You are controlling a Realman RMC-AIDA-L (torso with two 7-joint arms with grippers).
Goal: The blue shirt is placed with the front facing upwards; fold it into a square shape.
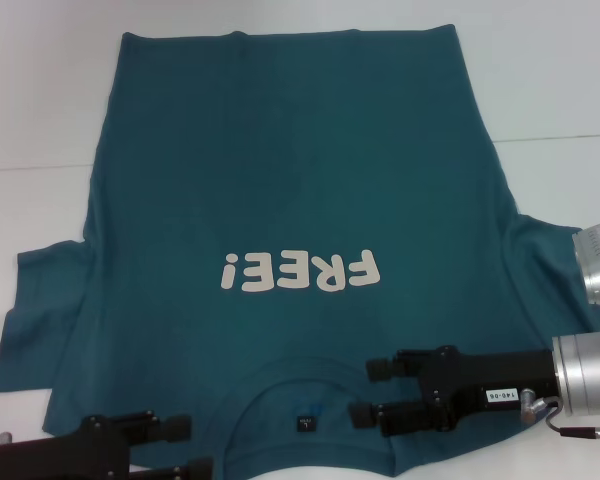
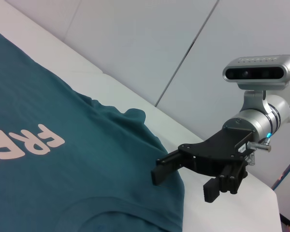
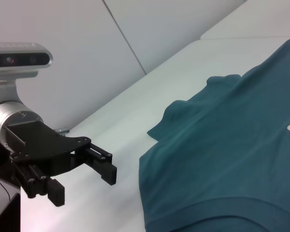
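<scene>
Blue shirt (image 1: 280, 180) flat, collar between left end effector (image 1: 185, 448), right end effector (image 1: 365, 392)

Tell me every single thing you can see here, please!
blue shirt: one, dark teal-blue, spread flat on the table, front up, collar end nearest the robot.
"FREE!" print: one, white, across the shirt's chest.
neck label: one, small and dark, inside the collar.
table: one, white, under the shirt.
wall panels: pale grey, behind the table.
left gripper: one, black, jaws open, at the shirt's shoulder beside the collar on the robot's left.
right gripper: one, black on a silver wrist, jaws open, over the shoulder beside the collar on the robot's right.
</scene>
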